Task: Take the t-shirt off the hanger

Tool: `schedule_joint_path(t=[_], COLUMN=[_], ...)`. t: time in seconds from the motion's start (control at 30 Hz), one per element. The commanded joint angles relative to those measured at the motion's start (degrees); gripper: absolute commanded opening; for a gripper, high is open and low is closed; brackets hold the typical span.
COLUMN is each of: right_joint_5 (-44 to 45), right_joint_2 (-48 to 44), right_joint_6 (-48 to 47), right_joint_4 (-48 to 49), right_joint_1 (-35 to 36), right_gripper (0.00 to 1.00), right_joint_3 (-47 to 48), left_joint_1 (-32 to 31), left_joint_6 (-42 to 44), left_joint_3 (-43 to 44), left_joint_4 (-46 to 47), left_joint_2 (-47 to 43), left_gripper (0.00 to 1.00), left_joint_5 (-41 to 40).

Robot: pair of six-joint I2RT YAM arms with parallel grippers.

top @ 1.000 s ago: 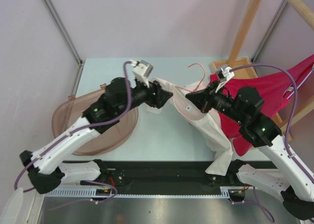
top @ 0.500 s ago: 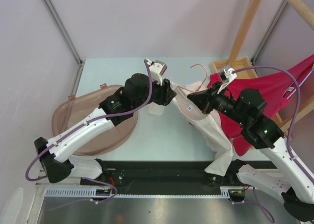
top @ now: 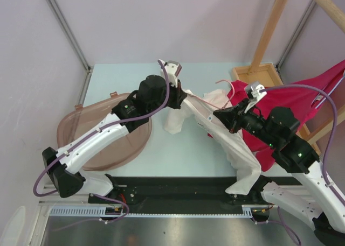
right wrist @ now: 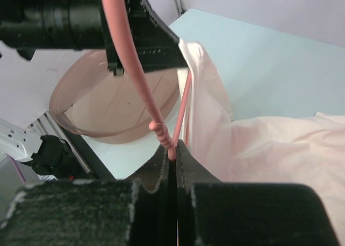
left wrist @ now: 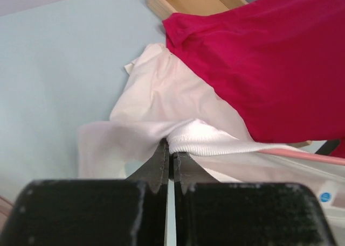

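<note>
Worktop [top: 124, 79]: open room left-centre and far. Brown tub [top: 81, 133] at left edge; red garment [top: 302, 98] and wooden tray [top: 259, 74] crowd right.
T-shirt [top: 240, 154] mid-worktop, tail trailing over near edge, not yet off hanger [right wrist: 131, 57].
Left pincer [left wrist: 170, 160] clamped on ribbed collar. Right pincer [right wrist: 174, 152] clamped on hanger wire.
Step, judged: slip collar off hanger shoulder. Hold hanger steady, draw collar left-far into open room, gentle tension, keep hook off red garment.
</note>
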Motion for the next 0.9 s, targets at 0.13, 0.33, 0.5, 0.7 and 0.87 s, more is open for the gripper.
schedule_joint_path(t=[0.13,0.33,0.5,0.7,0.87], right_joint_5=[-4.9,-7.0,-9.8,-11.7,-9.2], right_joint_2=[-10.0,-13.1,-13.3,-16.1,-20.2], right_joint_6=[-4.4,-4.0,-4.5,-4.1,-2.0], right_joint_4=[0.5,1.5,-0.2,0.4,4.8], right_joint_1=[0.3,0.3,0.3,0.3,0.3], right_gripper=[0.00,0.00,0.00,0.00,0.00], right_joint_3=[-4.7,-6.2,-5.7,-6.8,-7.7], left_joint_1=[7.3,9.9,11.7,13.0,13.5], left_joint_6=[-3.4,-5.0,-5.7,-4.1,-3.9], left_joint_3=[-0.5,-2.1,-2.3,-2.0,-3.3], left_joint_4=[4.1,4.0,4.3,4.4,4.7], left_joint_2=[-4.3,-4.3,-4.0,-4.3,-3.6], left_gripper=[0.00,0.00,0.00,0.00,0.00], left_joint_5=[-0.3,0.9,2.1,2.9,5.5])
